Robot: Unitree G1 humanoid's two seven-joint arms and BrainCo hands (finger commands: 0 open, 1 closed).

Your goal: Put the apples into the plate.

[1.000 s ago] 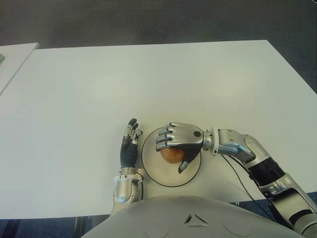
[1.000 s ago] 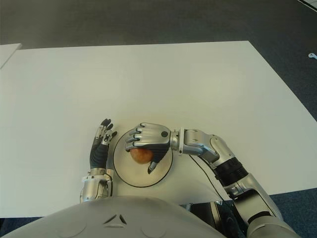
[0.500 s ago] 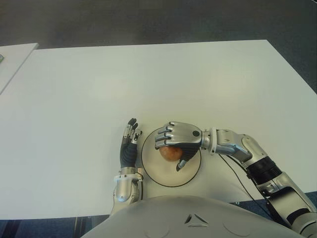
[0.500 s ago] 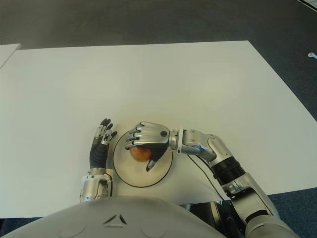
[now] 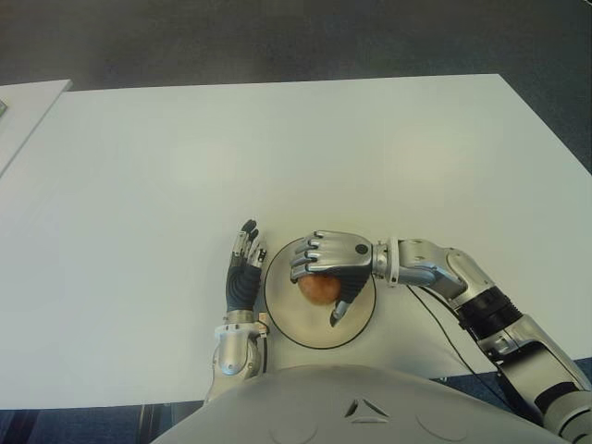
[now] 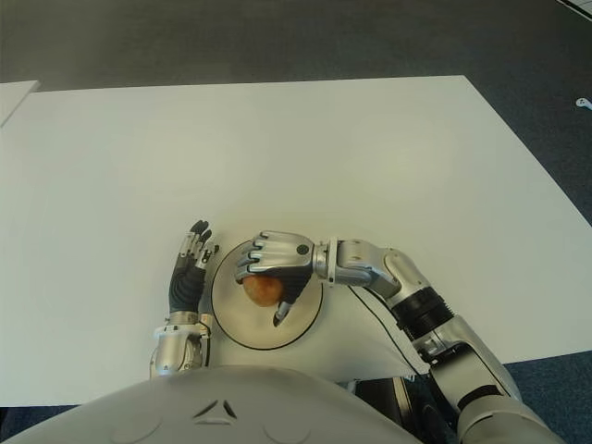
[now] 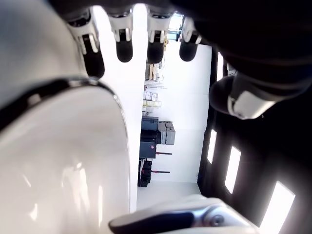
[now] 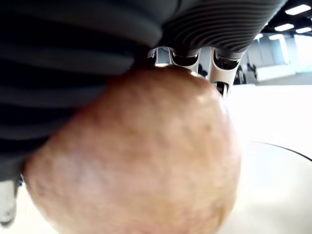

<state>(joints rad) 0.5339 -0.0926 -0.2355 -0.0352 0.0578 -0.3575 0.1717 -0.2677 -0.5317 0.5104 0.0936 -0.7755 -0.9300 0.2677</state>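
Right hand (image 5: 331, 268) shifted slightly nearer the robot since a second ago, fingers curled around the apple (image 5: 319, 289) — held over the white plate (image 5: 289, 324), left hand (image 5: 243, 275) just beside the plate's left rim, fingers extended and empty, white table (image 5: 277, 157), no readable writing.

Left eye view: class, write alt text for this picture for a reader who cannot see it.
The robot's silver right hand grips a reddish-orange apple over a round white plate at the near edge of a white table. Its left hand shows just left of the plate, fingers straight and holding nothing.
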